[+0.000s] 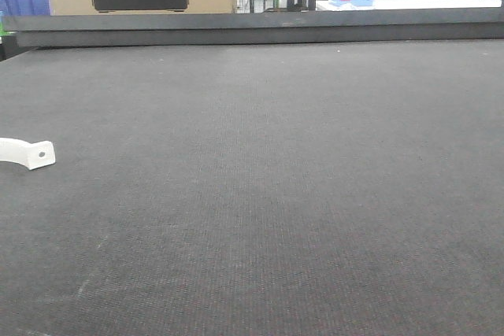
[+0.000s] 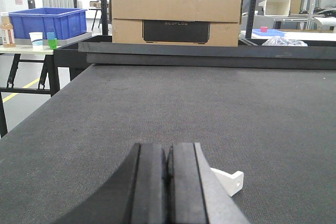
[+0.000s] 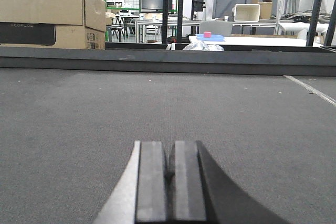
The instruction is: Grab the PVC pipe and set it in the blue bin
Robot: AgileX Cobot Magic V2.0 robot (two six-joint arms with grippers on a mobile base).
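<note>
The PVC pipe (image 1: 28, 153) is a small white curved piece with a flat tab and one round hole, lying on the dark mat at the far left of the front view. In the left wrist view the PVC pipe (image 2: 231, 180) pokes out just right of my left gripper (image 2: 168, 156), whose pads are pressed together with nothing between them. The blue bin (image 2: 48, 22) stands on a side table far off to the left. My right gripper (image 3: 169, 153) is shut and empty over bare mat, with the pipe out of its view.
The dark mat table (image 1: 276, 179) ends at a raised black rail (image 1: 252, 27) along the far edge. A large cardboard box (image 2: 176, 13) stands behind the rail. The table's left edge (image 2: 42, 114) drops to the floor.
</note>
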